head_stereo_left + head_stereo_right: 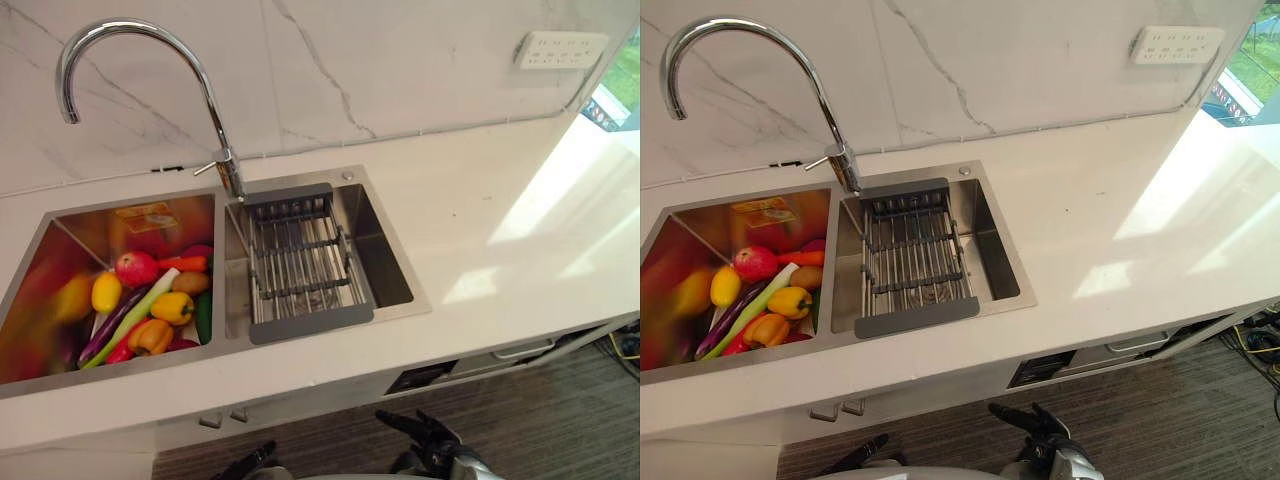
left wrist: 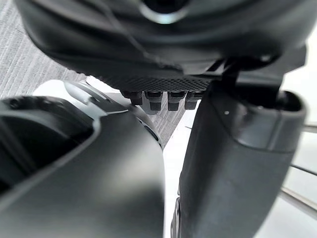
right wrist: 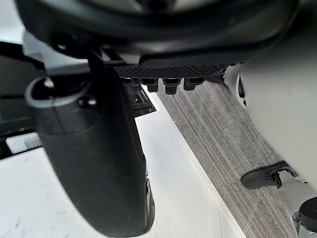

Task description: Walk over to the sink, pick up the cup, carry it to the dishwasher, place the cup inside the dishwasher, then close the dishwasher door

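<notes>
Looking down now at one sink (image 1: 330, 178) with two basins: one faucet (image 1: 130, 28) curves over them, one heap of fruit and vegetables (image 1: 150, 300) fills the left basin and one drain rack (image 1: 300, 265) spans the right (where the cup sits I cannot tell). The head views spread out the white tabletop (image 1: 500, 220), while the wrist views bring each hand close. Left hand (image 2: 148, 49) and right hand (image 1: 432, 440) hang in front of the counter, fingers (image 2: 159, 99) loose and holding nothing.
</notes>
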{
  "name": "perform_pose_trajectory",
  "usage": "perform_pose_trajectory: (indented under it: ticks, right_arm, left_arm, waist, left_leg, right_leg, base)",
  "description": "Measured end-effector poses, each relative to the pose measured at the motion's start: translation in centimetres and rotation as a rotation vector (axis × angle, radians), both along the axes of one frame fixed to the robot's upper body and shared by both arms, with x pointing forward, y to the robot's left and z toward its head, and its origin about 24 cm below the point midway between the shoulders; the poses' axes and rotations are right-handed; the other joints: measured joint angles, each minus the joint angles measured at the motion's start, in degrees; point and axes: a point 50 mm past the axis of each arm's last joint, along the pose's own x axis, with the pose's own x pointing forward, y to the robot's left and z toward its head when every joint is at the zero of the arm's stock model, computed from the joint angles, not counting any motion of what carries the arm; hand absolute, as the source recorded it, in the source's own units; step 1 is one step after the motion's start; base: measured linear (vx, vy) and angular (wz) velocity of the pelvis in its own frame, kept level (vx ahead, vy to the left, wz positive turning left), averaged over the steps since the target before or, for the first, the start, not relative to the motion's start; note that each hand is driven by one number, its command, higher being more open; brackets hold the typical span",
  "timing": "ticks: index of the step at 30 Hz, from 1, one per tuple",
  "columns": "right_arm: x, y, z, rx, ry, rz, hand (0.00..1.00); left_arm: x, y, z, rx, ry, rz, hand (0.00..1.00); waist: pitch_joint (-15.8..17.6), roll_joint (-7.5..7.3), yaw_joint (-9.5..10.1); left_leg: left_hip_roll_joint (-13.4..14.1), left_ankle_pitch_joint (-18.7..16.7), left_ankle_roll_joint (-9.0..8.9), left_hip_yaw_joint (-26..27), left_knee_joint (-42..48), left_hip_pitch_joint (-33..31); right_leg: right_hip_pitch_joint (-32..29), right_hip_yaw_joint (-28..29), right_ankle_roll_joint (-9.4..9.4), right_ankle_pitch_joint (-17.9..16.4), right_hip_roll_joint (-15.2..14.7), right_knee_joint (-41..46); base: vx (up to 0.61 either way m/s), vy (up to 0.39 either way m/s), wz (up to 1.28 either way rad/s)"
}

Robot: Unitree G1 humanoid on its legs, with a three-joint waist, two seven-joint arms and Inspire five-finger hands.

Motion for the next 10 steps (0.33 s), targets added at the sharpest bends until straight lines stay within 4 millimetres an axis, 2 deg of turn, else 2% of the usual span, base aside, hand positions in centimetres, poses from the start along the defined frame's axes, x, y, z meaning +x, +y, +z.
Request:
perform_pose_trajectory:
  ticks: [2,4,5,7,8,9,10]
  right_arm:
    - [0.0,-0.1,0.0,-0.006,0.005,-0.037,1.00]
    - [0.2,-0.4,0.2,-0.019,-0.001,-0.098,1.00]
    - [0.4,-0.8,0.3,-0.028,-0.009,-0.147,1.00]
    - [0.5,-1.1,0.4,-0.033,-0.023,-0.193,1.00]
    - [0.5,-1.0,0.4,-0.031,-0.025,-0.199,1.00]
    - [0.2,-0.8,0.3,-0.026,-0.021,-0.205,1.00]
    - [-0.1,0.1,0.1,-0.001,-0.011,-0.207,1.00]
  left_arm:
    - [0.0,-0.1,0.0,-0.006,-0.001,-0.007,1.00]
    - [0.0,-0.1,0.0,-0.002,0.001,-0.043,1.00]
    - [0.0,-0.1,0.0,-0.001,0.003,-0.061,1.00]
    - [0.1,0.6,0.2,0.011,0.005,-0.093,1.00]
    - [0.0,0.9,0.2,0.011,0.006,-0.096,1.00]
    - [0.0,1.4,0.3,0.011,0.006,-0.100,1.00]
    - [0.1,2.3,0.6,0.019,0.004,-0.104,1.00]
  waist:
    - [0.0,-0.06,0.27]
    - [-0.1,-0.43,0.17]
    - [-0.1,-0.61,0.20]
    - [0.2,-1.82,-0.76]
    - [0.2,-2.06,-1.06]
    - [0.0,-1.71,-1.13]
    - [0.1,-3.14,-1.19]
  left_leg:
    - [-0.6,-0.7,0.58,-0.1,0.7,-0.4]
    - [-1.5,-1.3,1.53,-0.7,0.8,-0.6]
    - [-1.9,-1.4,1.74,-1.1,0.9,-0.5]
    - [-2.6,-1.0,2.05,-4.2,0.9,-0.3]
    - [-2.7,-0.9,2.24,-5.1,0.6,0.1]
    - [-2.5,-0.6,2.33,-6.7,0.2,0.5]
    - [-2.2,-0.6,2.22,-8.5,0.7,-0.2]
  right_leg:
    - [-0.7,-0.1,0.64,-0.9,-1.3,2.3]
    - [-3.4,0.5,0.33,-3.8,-4.8,10.8]
    - [-6.4,3.3,-0.79,-5.0,-7.1,17.8]
    - [-8.5,11.3,-1.51,-5.0,-9.0,25.4]
    - [-9.0,13.4,-2.81,-4.9,-9.1,27.3]
    - [-9.6,17.3,-3.63,-7.1,-8.1,28.4]
    - [-8.7,21.7,-2.48,-9.3,-4.9,25.9]
  base:
    - [0.02,0.071,0.07]
    - [0.02,0.105,0.15]
    - [0.04,0.120,0.33]
    - [0.05,0.104,0.62]
    - [0.06,0.057,0.70]
    - [0.07,0.008,0.72]
    - [0.06,-0.002,0.55]
